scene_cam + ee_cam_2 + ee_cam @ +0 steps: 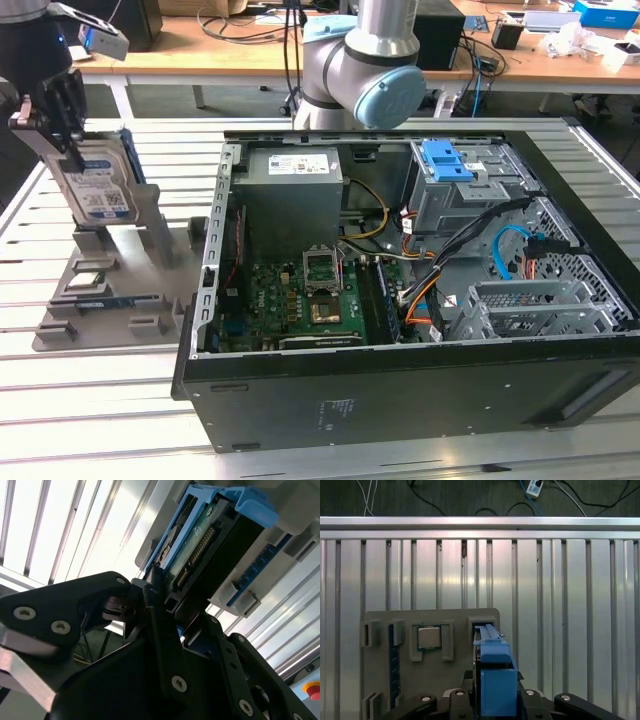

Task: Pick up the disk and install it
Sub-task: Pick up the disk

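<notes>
Weight first: the disk (98, 190) is a metal drive, so figure it's stiff and fairly hefty, with a smooth casing that could slip, and it probably won't like knocks. Its blue carrier bracket (496, 680) is plastic and likely flexes. You want the squeeze across the solid drive body near the end, not just on the thin blue rails.

Right now the gripper (62, 128) is at the disk's upper end, and the jaws look closed on it from both flat sides. In the first wrist view the blue end sits snug between them. The disk stands upright on edge at the grey holder tray (420, 616) on the slatted tabletop (90, 420), at the exterior view's left. I can't tell if it's clear of its slot yet.

That tray also has a small square chip (429, 637) in one pocket and a dark strip (394, 662) in a narrow slot. Well apart, the open computer case (400, 385) holds the grey power-supply box (295, 190), a green motherboard (300, 300), loose cables (470, 235), a blue latch (447, 160) and a metal drive cage (530, 305).
</notes>
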Robot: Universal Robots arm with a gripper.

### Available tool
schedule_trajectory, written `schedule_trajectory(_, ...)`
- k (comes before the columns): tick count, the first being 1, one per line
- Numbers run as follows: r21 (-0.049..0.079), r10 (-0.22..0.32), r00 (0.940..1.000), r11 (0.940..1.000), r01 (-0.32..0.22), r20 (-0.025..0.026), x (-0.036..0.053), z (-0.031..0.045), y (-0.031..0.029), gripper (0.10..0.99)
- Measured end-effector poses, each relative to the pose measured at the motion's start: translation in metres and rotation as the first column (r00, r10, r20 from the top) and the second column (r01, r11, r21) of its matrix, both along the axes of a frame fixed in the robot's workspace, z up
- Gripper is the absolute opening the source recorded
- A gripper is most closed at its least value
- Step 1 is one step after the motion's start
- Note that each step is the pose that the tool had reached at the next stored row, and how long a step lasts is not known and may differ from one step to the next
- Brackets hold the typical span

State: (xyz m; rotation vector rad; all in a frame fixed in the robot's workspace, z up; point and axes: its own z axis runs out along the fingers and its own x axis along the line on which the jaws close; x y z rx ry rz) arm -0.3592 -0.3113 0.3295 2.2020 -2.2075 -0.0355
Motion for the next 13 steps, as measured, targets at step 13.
schedule_trajectory(13, 0.000, 0.000, 1.0000, 1.0000, 0.000, 0.0000, 0.0000, 0.0242, 0.0014, 0.365)
